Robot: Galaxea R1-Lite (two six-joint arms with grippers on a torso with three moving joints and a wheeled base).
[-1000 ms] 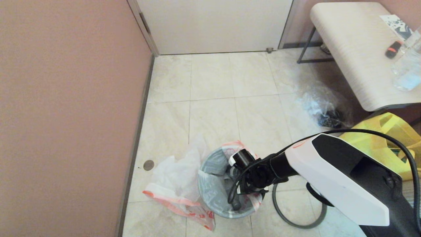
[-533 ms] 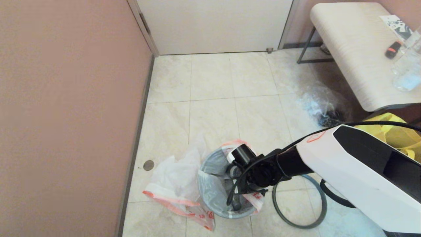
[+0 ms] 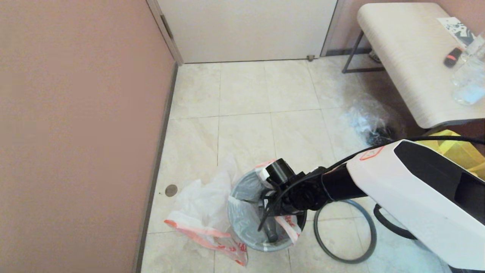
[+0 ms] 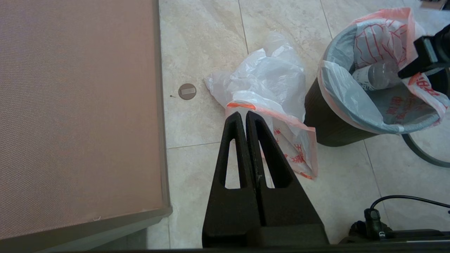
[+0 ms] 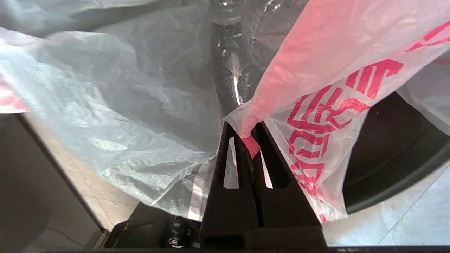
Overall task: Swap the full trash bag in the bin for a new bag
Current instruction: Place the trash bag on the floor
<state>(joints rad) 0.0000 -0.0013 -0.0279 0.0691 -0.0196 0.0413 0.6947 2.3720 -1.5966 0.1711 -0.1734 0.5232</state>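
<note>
- Pinching the bag [image 5: 316, 116] by its red-printed edge, your right gripper [image 5: 250, 135] hangs over the bin [image 3: 261, 212], ready to lift it.
- Your left gripper [image 4: 246, 117], pressed together, idles left of the bin.
- The hoop [image 3: 343, 258] lies on the floor right of the bin, freeing the rim.

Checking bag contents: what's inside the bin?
Inside the bin: a white-and-red bag liner and a clear plastic bottle. Anything beneath is hidden by plastic.

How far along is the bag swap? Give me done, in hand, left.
Done: the hoop lies off the bin on the floor. In hand: the right gripper is shut on the full bag, still inside the bin. Left: lift it out, fit the spare bag.
</note>
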